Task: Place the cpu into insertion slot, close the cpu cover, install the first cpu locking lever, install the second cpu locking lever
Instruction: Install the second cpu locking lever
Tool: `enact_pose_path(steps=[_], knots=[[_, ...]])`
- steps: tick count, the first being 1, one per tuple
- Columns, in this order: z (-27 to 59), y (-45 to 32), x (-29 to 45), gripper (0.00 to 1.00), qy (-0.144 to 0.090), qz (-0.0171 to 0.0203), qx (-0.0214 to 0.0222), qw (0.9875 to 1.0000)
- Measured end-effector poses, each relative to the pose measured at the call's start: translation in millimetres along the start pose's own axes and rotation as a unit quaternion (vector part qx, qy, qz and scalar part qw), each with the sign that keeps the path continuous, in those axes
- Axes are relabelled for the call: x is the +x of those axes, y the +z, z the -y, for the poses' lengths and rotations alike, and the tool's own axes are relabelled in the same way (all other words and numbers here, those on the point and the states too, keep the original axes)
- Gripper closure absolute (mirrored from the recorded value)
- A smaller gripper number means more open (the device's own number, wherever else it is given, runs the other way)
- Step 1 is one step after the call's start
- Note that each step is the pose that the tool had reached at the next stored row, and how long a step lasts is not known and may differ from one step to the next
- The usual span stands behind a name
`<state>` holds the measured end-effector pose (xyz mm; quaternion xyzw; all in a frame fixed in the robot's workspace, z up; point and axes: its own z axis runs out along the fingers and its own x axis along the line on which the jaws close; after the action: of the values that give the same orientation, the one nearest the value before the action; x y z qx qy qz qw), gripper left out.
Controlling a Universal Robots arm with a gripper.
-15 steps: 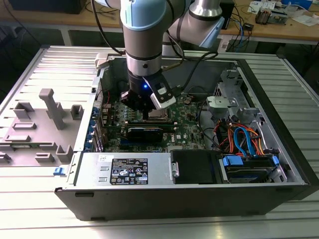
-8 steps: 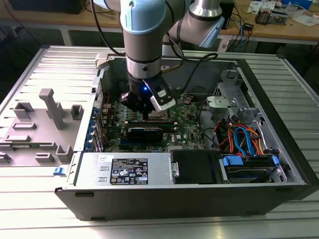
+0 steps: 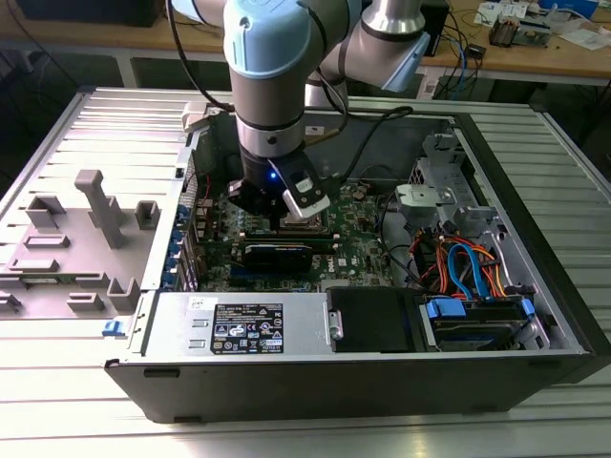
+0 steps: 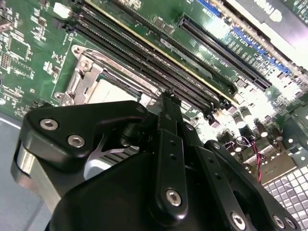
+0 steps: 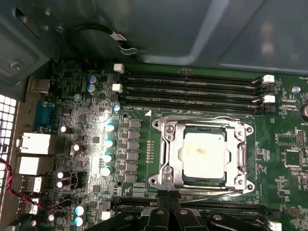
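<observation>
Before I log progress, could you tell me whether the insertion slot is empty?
No: in the first wrist view the cpu sits in the insertion slot, framed by the cpu cover.

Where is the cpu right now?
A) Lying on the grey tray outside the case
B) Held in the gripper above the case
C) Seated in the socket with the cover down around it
C: in the first wrist view the cpu sits in the socket, with the cover lying flat around it.

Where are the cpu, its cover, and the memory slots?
cpu (image 5: 203,153), first wrist view, middle of its metal top.
cpu cover (image 5: 169,139), first wrist view, frame's side bar.
memory slots (image 5: 192,91), first wrist view, middle slot.
</observation>
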<state>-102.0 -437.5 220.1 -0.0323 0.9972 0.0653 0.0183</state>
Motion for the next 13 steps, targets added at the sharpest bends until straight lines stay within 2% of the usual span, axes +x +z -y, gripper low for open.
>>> enact_pose_path(steps=[5,13], knots=[[4.9,3.7,0.8,0.89,0.000,0.0002,-0.0026,1.0000],[7.6,4.3,1.6,0.89,0.000,0.0011,-0.0151,0.9999]])
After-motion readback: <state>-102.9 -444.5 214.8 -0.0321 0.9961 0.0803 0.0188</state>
